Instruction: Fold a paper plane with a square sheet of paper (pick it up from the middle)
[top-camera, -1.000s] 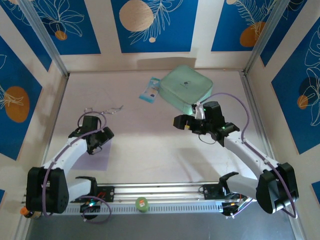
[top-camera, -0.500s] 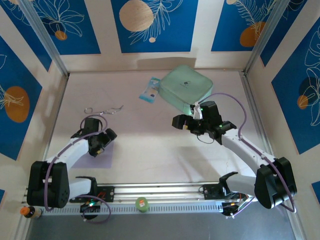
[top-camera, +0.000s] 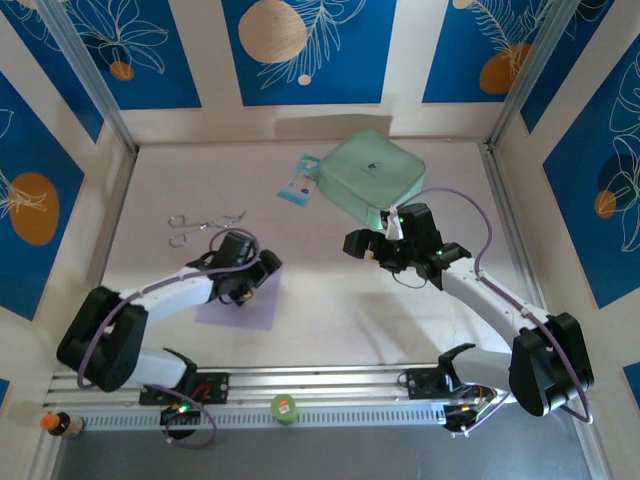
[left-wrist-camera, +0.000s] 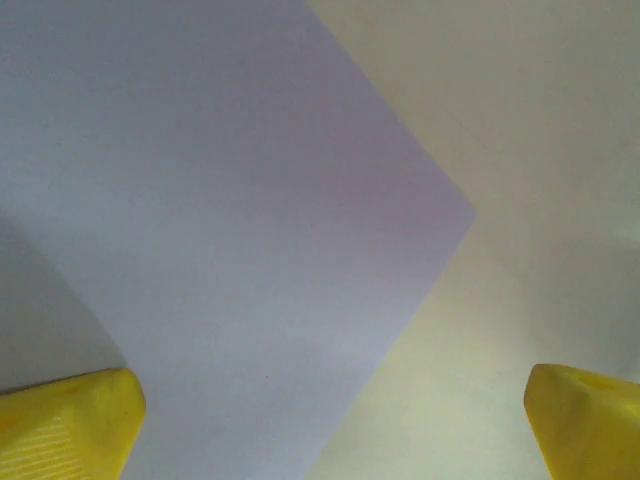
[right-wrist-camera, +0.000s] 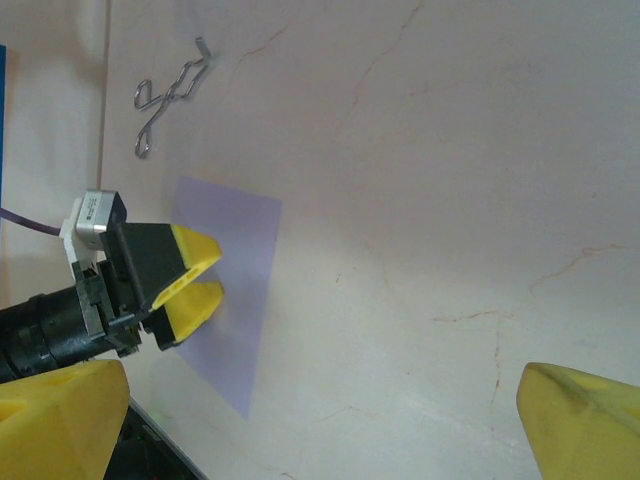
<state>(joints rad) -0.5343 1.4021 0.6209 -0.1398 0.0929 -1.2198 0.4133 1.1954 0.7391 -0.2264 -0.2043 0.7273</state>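
The sheet (top-camera: 235, 312) lies flat and unfolded on the bench (top-camera: 330, 310), near the front edge and left of centre. The left fingers (top-camera: 265, 272) hang spread wide over its far right corner, holding nothing. The right fingers (top-camera: 357, 243) are just as wide and empty, well apart to the right over bare bench, so the left arm is plainly the nearer.

In the left wrist view the sheet (left-wrist-camera: 240, 220) sits cornerwise to the fingers, with one corner pointing right. The left finger is over paper and the right one over bare bench, so the gap straddles an edge rather than the middle. The middle lies off toward the left finger's side and a little ahead.

Being square, the sheet has no long axis to line up with. My judgement is that the coming move turns on sliding the left fingers inward over the centre before coming down.
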